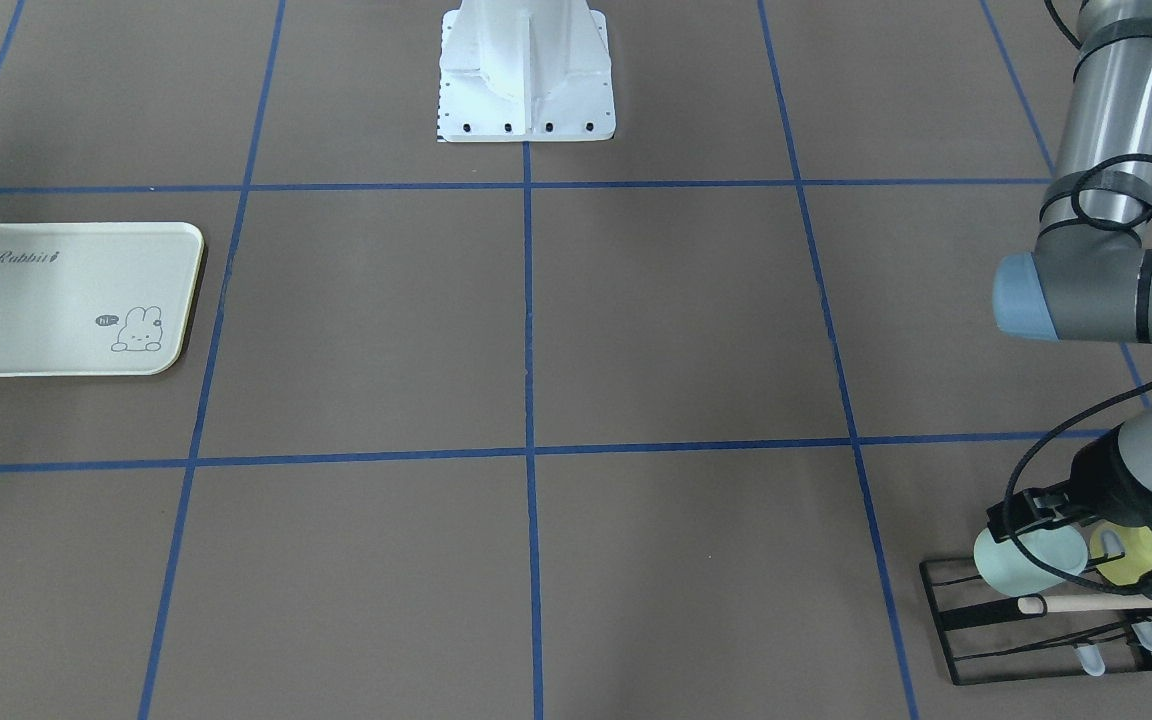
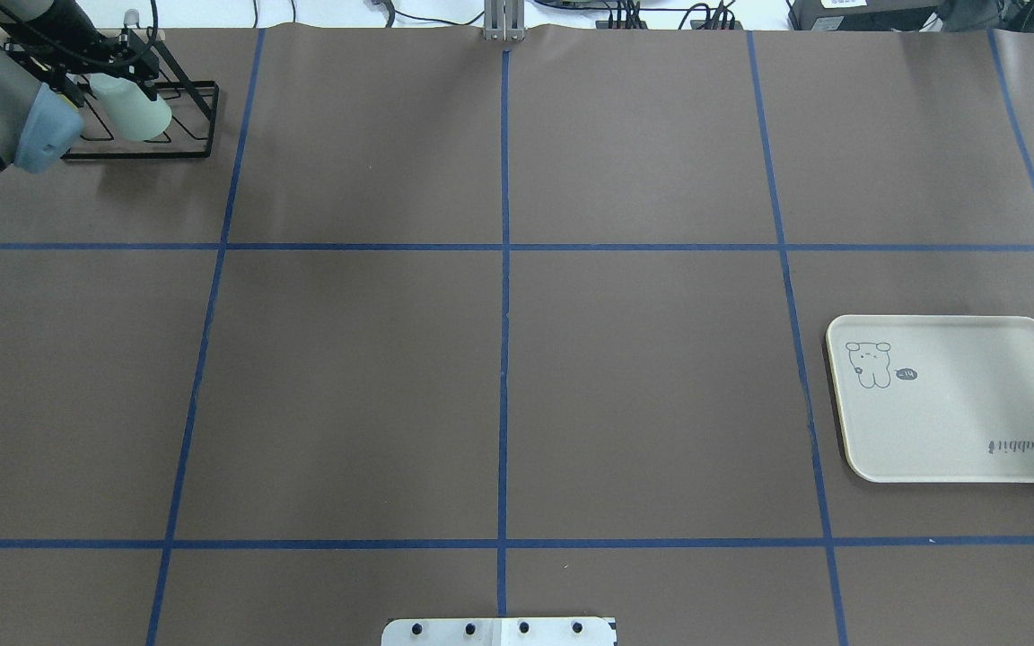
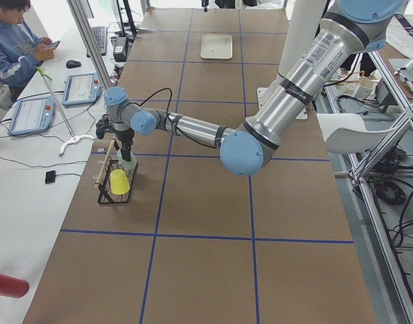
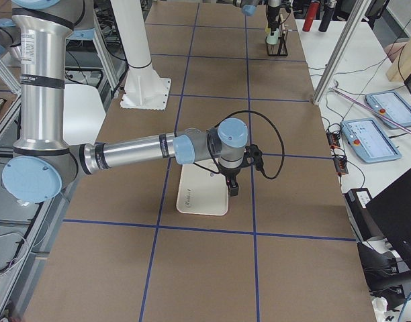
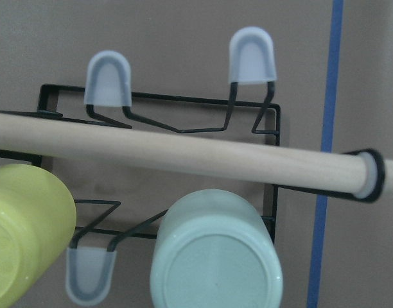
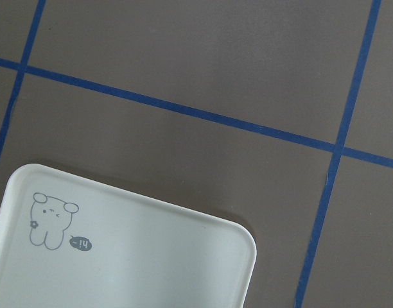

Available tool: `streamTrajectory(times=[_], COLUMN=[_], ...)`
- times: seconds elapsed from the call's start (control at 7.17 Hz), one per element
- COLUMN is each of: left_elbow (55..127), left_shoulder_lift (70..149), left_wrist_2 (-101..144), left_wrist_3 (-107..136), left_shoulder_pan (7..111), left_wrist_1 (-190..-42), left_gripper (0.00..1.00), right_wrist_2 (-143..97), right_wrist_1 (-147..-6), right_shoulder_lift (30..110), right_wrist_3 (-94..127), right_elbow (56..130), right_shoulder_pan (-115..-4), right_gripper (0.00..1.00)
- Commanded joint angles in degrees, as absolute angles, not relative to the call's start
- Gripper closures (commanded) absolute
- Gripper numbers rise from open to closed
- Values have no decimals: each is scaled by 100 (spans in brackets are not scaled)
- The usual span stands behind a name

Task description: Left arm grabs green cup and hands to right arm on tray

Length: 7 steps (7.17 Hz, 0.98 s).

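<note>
Green cup sits on the black wire rack, base uppermost and tilted, beside a yellow-green cup. Left end effector is just above it — its fingers are apart. Tray lies well apart on the tabletop. Right end effector hovers over the tray's edge — grip state cannot be told.

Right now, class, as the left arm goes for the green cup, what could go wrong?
The yellow-green cup sits close beside the green cup, so a grasp could bump or catch it. The wooden rod runs right past the green cup's base; pulling the cup away could snag it.
</note>
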State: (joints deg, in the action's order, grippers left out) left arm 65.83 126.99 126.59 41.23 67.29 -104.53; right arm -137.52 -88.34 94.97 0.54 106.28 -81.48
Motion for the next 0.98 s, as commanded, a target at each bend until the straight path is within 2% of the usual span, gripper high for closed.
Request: streamTrajectory(times=[0.0,0.42,0.56,0.7,0.84], left_elbow=[6478,6390,6364,6372,6372], left_shoulder_lift=[12753,12823,12823,12823,12875], left_wrist_2=[12656,12447,12445,12445,12445], left_wrist_3=[4140,4140,4140,4148,4183], left_shoulder_pan=[6724,6724,6724,6732,6732], left_wrist_1=[-10468,-10459,-10459,-10459,-10459], left_gripper=[2,6,14,32,58], right_wrist_2=[-13755,-13746,-13746,-13746,-13746], right_wrist_1=[-8833,-8833,-8833,-8833,-8833], right_shoulder_lift=[9501,9501,9501,9501,9501], right_wrist_3=[53,53,53,53,53], right_elbow=[10626,10644,10644,10652,10652], right_shoulder_pan=[-8147,-8147,-8147,-8147,-8147], right_gripper=[0,0,0,0,0])
